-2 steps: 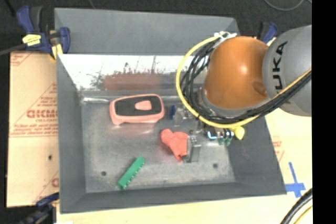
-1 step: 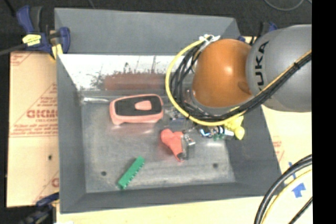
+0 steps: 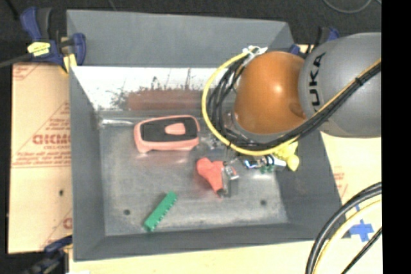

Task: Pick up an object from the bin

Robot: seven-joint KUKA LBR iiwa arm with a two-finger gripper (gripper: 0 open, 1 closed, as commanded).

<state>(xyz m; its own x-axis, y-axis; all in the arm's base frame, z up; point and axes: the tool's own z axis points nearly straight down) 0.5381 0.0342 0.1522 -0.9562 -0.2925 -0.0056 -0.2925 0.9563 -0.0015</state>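
Note:
My gripper [image 3: 225, 184] reaches down near the middle of the bin floor, under the orange cover of the wrist. A small red, roughly heart-shaped piece [image 3: 209, 171] lies against the gripper's left side, touching its tip. Whether the piece sits between the fingers cannot be told. A pink case with a black top and a pink oval button [image 3: 166, 133] lies to the upper left, apart from the gripper. A green ridged block [image 3: 160, 211] lies tilted near the bin's front left.
A yellow piece [image 3: 288, 156] shows at the right, partly hidden under the arm and its cables. The arm covers the bin's right rear part. The bin's sloped walls rise on all sides.

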